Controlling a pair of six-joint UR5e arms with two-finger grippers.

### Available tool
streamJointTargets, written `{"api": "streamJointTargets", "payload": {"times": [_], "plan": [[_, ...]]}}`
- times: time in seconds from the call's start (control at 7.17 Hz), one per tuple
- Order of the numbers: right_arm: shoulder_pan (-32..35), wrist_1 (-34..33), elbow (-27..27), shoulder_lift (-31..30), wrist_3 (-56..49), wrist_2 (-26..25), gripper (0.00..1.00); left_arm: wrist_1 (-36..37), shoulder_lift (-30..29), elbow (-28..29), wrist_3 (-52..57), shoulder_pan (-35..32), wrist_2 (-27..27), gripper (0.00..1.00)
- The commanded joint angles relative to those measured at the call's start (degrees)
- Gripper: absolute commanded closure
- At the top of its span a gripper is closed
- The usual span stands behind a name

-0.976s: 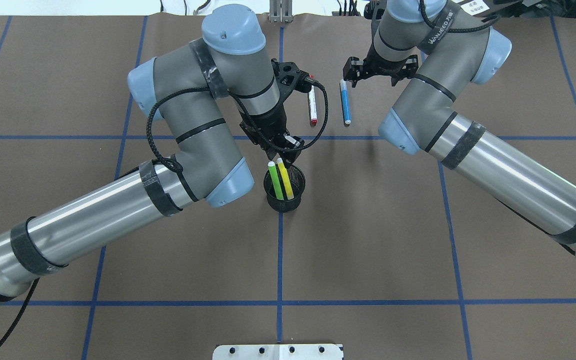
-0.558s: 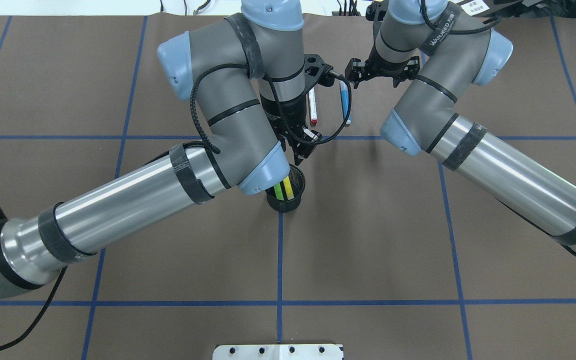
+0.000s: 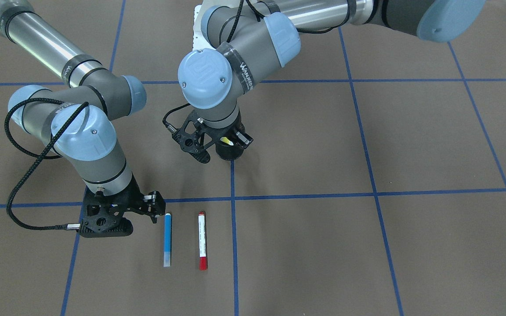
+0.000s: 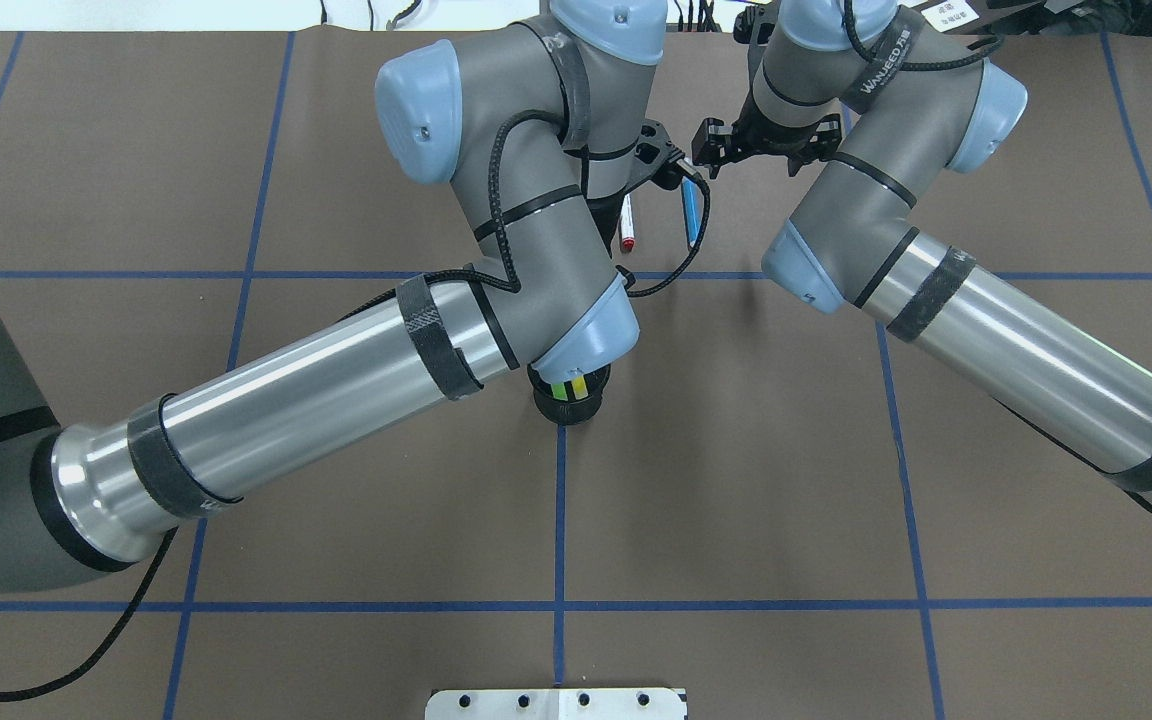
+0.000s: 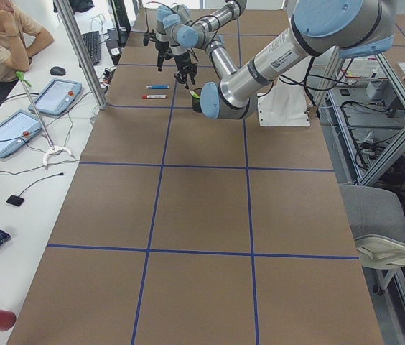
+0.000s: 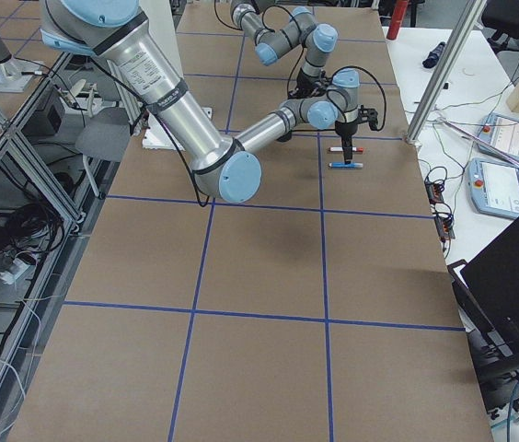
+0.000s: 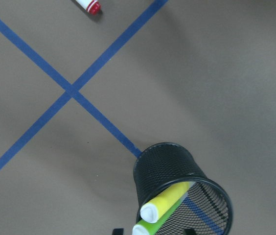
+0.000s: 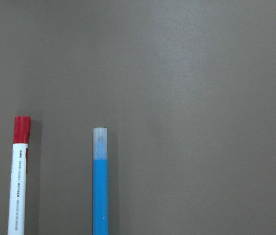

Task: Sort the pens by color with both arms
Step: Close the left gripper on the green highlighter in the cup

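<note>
Blue pen (image 3: 167,239) & red-cap pen (image 3: 202,240) lay on worktop (image 3: 367,241).
L gripper (image 3: 235,139) hung over cup (image 7: 167,166), spread, empty; R gripper (image 3: 156,206) at blue pen's 10 o'clock (front view), fully open.

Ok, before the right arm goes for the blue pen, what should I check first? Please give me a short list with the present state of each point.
1. Are the green pen and the yellow pen inside the mesh cup? Ok.
2. Does the blue pen lie flat, apart from the red-capped pen? Ok.
3. Is the left gripper empty? Ok, its fingertips stand apart above the cup.
4. Is the right gripper around the blue pen? Not ok, it is beside the pen's end.
5. Is the right gripper open? Ok.
6. Are the two grippers clear of each other? Ok, the front view shows a clear gap between them.
</note>
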Motion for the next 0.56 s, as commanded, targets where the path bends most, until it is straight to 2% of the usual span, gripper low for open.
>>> {"api": "streamJointTargets", "payload": {"times": [0.0, 0.42], "plan": [[-0.1, 0.0, 0.0, 0.0, 0.1, 0.0, 0.01, 1.2, 0.1, 1.2, 1.5, 0.5, 1.4, 0.49], [-0.1, 0.0, 0.0, -0.1, 0.0, 0.0, 0.01, 1.2, 0.4, 1.5, 1.6, 2.2, 3.4, 0.5]]}}
